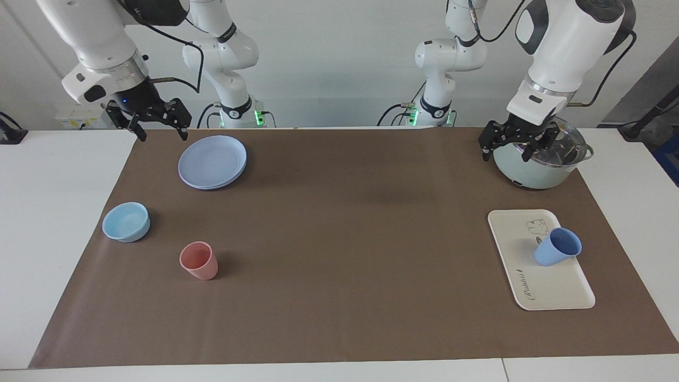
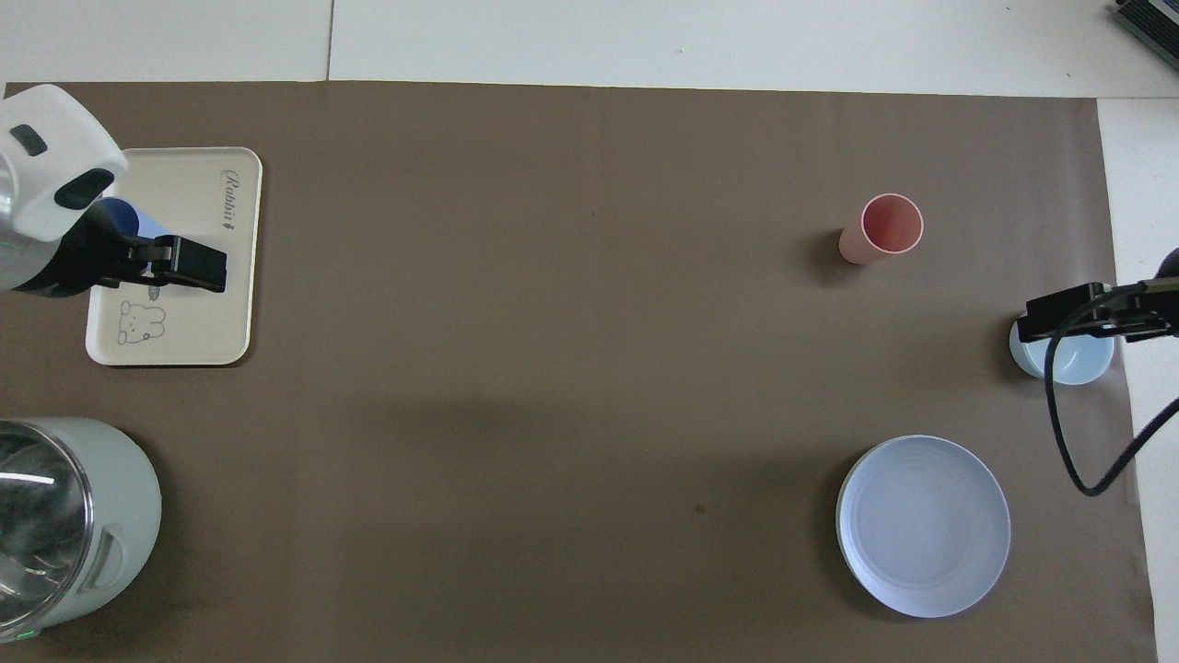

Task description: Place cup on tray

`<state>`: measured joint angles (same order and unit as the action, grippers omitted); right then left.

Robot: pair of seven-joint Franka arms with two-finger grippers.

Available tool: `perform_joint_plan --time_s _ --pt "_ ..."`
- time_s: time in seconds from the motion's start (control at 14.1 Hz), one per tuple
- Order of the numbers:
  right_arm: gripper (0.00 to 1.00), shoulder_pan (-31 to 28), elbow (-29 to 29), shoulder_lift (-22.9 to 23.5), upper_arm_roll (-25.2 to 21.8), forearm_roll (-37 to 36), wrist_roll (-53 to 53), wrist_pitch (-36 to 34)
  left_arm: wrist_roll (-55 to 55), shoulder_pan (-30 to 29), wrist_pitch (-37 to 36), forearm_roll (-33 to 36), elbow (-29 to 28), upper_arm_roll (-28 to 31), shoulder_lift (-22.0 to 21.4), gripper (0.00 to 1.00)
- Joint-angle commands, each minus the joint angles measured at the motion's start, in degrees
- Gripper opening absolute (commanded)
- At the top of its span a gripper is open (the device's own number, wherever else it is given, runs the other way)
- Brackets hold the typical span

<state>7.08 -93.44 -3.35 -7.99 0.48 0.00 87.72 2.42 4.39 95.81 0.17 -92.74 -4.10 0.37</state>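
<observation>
Cup (image 1: 557,246) placement looks done. In the facing view the cup stands upright on the tray (image 1: 551,289), on the half of the tray nearer the robots, just beside the bear drawing, and nothing touches it. The tray lies toward the left arm's end of the table (image 1: 339,313). The left gripper (image 1: 517,142) hangs in the air well apart from the cup, high over the tray's end of the table; its fingers are spread open and hold nothing. The right gripper (image 1: 148,118) waits raised at the other end, over the table's edge beside the plates (image 1: 212,162), its fingers open and empty too. A pink cup (image 1: 199,260) and a bowl (image 1: 126,222) stand untouched at that end.

In the overhead view the left gripper (image 2: 152,267) covers part of the tray (image 2: 198,322), and only a sliver of the cup (image 2: 124,216) shows past the arm; that overlap comes from the gripper's height, since the facing view shows it well clear. The right gripper (image 2: 1073,318) overlaps the bowl (image 2: 1064,364) in the same way. The pink cup (image 2: 884,228), plates (image 2: 924,525) and pot (image 2: 64,525) sit where the facing view puts them.

My judgement: the task's goal is met, with the cup released and stable on the tray. What is left, at most, is for the left arm to go to rest.
</observation>
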Motion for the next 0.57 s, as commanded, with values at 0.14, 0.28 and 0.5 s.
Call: perform_joint_plan --time_s 0.14,0.28,0.5 --pt "1.00 0.04 -0.34 -0.86 0.26 -1.01 0.44 -0.89 0.57 0.63 -1.41 -0.26 -0.59 1.02 -1.16 1.00" --pt "1.00 0.04 -0.34 -0.86 0.26 -1.01 0.61 -0.80 0.57 0.89 -0.89 -0.26 -0.77 1.02 -1.25 1.00" --pt "1.00 0.13 -0.34 -0.86 0.25 -2.32 0.52 -0.63 0.49 0.80 -1.33 -0.26 -0.77 1.02 -1.25 1.00"
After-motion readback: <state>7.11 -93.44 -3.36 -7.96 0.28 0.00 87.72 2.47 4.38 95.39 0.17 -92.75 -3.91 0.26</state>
